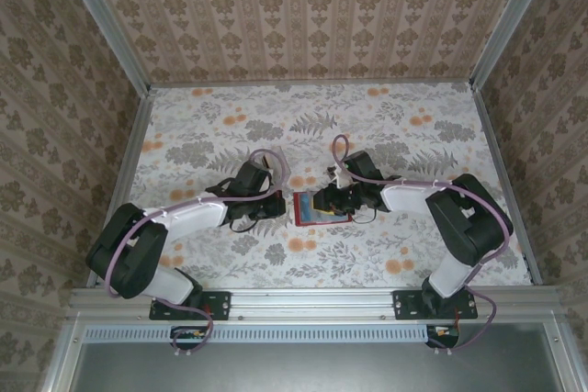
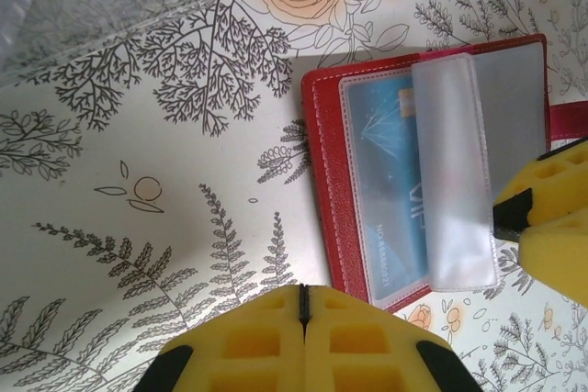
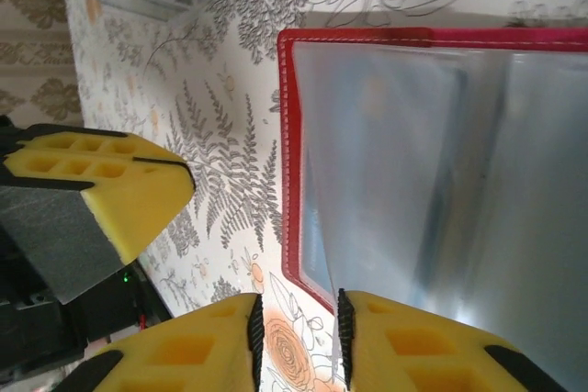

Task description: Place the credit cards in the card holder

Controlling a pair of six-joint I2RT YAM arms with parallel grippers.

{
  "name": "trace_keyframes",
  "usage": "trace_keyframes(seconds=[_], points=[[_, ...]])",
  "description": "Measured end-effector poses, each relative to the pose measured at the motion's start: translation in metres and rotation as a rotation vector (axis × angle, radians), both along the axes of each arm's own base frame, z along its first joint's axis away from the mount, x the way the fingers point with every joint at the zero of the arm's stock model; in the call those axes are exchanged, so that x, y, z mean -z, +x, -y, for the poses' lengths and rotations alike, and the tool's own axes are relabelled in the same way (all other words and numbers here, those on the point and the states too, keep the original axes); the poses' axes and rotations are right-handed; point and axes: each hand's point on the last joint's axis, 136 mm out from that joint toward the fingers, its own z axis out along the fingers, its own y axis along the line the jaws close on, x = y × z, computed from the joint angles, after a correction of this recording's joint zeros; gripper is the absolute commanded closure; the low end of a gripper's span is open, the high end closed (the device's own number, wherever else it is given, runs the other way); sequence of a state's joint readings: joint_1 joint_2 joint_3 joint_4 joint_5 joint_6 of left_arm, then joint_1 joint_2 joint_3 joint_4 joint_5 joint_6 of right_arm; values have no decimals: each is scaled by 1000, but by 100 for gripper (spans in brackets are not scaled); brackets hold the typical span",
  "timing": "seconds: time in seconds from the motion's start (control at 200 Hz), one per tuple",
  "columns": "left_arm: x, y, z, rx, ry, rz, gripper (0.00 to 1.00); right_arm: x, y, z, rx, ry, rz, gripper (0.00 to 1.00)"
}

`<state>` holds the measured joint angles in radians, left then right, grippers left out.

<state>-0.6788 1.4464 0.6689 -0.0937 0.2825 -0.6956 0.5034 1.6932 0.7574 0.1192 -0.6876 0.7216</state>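
Note:
The card holder (image 1: 317, 210) lies open on the flowered table between my two grippers, its red rim (image 2: 322, 153) framing pale see-through pockets. A blue credit card (image 2: 395, 190) sits inside the left pocket, and a clear pocket leaf (image 2: 455, 181) stands half-raised over it. My left gripper (image 2: 303, 296) is shut and empty, just off the holder's left edge (image 1: 280, 204). My right gripper (image 3: 296, 323) hovers open over the holder's near corner (image 3: 289, 135), one finger (image 3: 413, 346) above the pockets, with table showing between the pads. The left gripper's yellow fingers (image 3: 110, 190) show beside it.
Patterned walls enclose the table on three sides, with metal rails (image 1: 138, 153) along their base. The flowered tabletop (image 1: 303, 121) stretches beyond the grippers toward the back wall. Both arm bases sit on the front rail (image 1: 303, 302).

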Motion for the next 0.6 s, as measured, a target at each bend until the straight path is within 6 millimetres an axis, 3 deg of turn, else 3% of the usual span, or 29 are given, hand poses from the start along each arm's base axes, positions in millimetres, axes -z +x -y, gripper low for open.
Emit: trace_keyframes(seconds=[0.425,0.6], points=[[5,-6,-5,11,24,-28,100,6,-2,-7,-8,43,-46,65],[-2,-5,-5,9,11,-14,99,5,-1,-8,-8,49,-41,63]])
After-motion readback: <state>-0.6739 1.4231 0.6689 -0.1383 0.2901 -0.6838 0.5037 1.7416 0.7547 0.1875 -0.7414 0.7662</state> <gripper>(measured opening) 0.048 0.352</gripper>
